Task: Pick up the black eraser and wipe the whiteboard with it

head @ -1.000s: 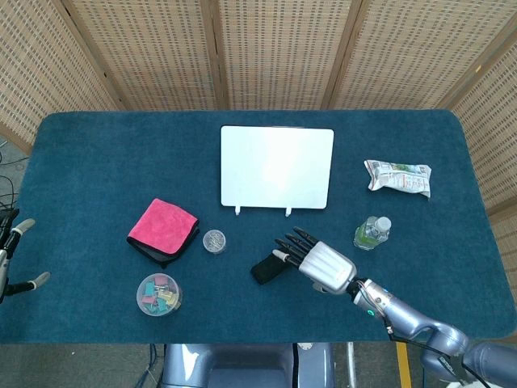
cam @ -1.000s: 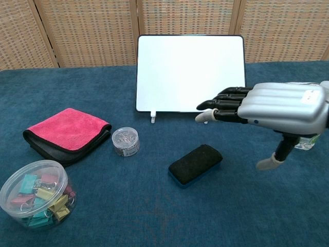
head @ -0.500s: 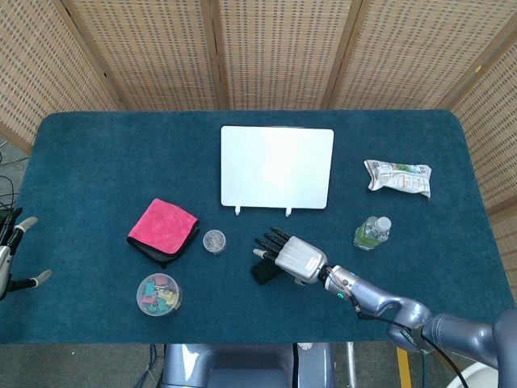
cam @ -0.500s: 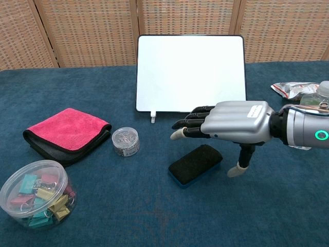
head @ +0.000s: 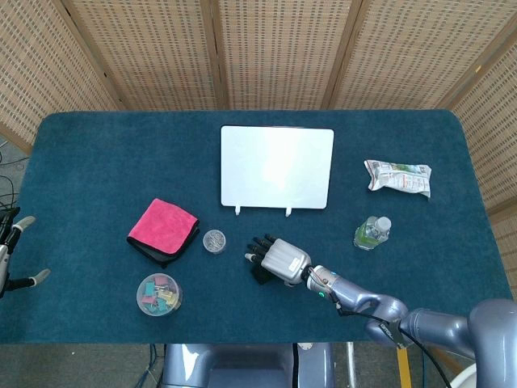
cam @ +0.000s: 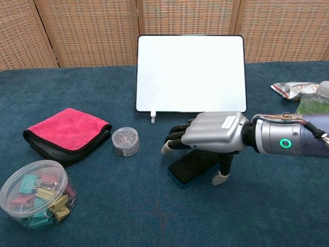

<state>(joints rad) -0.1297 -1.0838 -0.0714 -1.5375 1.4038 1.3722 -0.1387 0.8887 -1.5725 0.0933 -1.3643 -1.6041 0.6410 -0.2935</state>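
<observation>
Progress over the last second is plain: we watch the right hand [cam: 208,135] slide leftward from beside the black eraser [cam: 191,165] until it sits directly over it, fingers [cam: 177,139] still spread and slightly curled, thumb dropped toward the cloth on the near side. We see no grip yet; the eraser lies flat on the blue table [head: 97,162], just in front of the upright whiteboard [cam: 190,72]. We judge closing around it comes next, while the left hand [head: 12,255] waits open at the table's edge.
</observation>
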